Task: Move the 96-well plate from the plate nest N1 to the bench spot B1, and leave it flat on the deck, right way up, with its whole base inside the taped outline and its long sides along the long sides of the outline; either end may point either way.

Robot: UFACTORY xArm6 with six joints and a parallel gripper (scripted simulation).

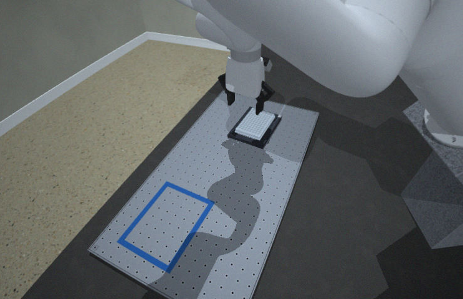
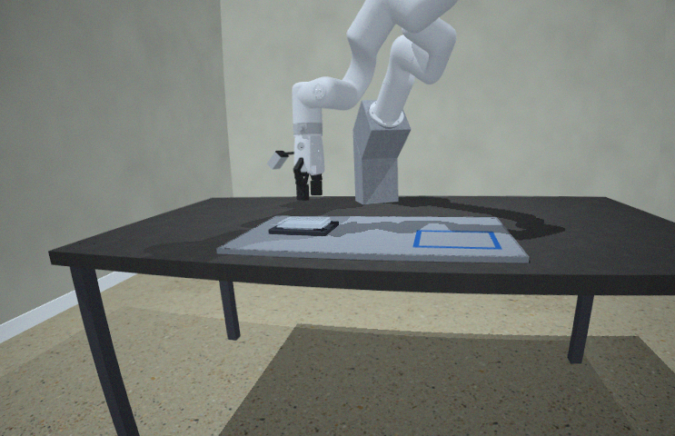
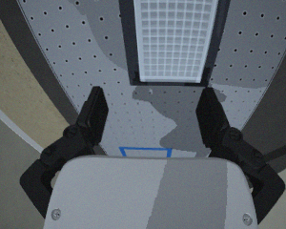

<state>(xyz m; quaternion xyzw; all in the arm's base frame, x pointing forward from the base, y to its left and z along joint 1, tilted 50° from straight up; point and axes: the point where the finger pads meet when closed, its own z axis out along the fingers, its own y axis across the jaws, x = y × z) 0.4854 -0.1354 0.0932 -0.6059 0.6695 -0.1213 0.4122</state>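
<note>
Dark table (image 2: 142, 242), grey perforated deck (image 1: 189, 169). White gridded 96-well plate (image 1: 255, 124) in black nest (image 1: 238, 135). Black two-finger gripper (image 1: 243, 102) wide open, empty, above. Plate likely light, rigid, slick; pinch long sides.

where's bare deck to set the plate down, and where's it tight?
Bare perforated deck lies inside the blue taped outline, which holds nothing, and along the stretch between the outline and the plate nest. It is crowded at the nest end: the 96-well plate fills the nest, and the open claw hangs just above that end.
</note>
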